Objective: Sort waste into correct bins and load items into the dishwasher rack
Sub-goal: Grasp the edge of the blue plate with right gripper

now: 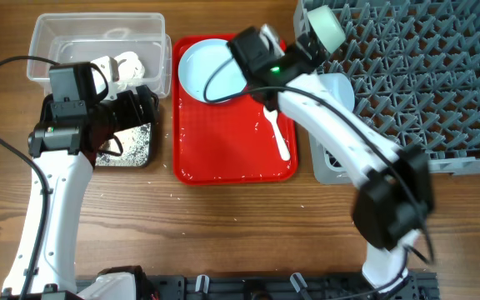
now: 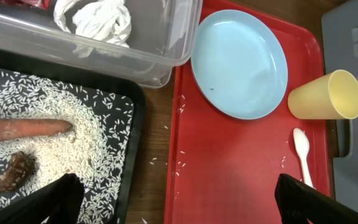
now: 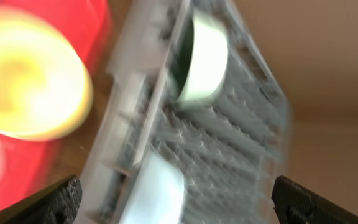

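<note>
Right gripper (image 3: pixel 179 208) is standing open and empty near the pale bowl (image 3: pixel 204 59), which is sitting on edge in the dishwasher rack (image 3: pixel 229 143); a careless retraction risks toppling it.

Pale whitish-green bowl (image 1: pixel 327 29) sits tilted in the grey rack (image 1: pixel 423 83) corner.
</note>
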Robot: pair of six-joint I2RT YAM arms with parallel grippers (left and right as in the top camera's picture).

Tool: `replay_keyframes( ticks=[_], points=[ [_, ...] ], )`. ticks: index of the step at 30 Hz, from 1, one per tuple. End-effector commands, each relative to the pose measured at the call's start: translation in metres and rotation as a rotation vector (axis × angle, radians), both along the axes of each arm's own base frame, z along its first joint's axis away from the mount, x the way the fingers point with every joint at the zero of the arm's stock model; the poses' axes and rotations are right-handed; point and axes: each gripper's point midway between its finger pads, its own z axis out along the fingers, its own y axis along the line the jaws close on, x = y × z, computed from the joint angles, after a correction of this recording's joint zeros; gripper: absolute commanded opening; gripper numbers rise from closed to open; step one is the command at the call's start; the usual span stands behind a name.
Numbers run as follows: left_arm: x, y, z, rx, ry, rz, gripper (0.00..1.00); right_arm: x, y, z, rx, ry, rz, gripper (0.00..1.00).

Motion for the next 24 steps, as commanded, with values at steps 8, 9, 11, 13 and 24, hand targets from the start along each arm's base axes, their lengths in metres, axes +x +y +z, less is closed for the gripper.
replay_keyframes(
  ticks=[8, 9, 11, 13, 24],
  points=[
    [0.002, 0.001, 0.013, 0.008, -0.039, -0.014, 1.00, -0.050, 0.173, 0.095, 1.119, 0.166, 0.505, 0.80],
    [0.002, 0.001, 0.013, 0.008, -0.039, -0.014, 1.00, -0.046, 0.175, 0.093, 1.163, 0.159, 0.451, 0.79],
    [0.002, 0.001, 0.013, 0.008, -0.039, -0.014, 1.00, -0.030, 0.168, 0.077, 1.193, 0.125, 0.293, 0.77],
    [0.002, 0.001, 0.013, 0.008, -0.039, -0.014, 1.00, -0.013, 0.151, 0.055, 1.175, 0.062, 0.095, 0.73],
    [0.002, 0.001, 0.013, 0.008, -0.039, -0.014, 1.00, -0.003, 0.120, 0.018, 1.122, -0.008, -0.190, 0.59]
  ],
)
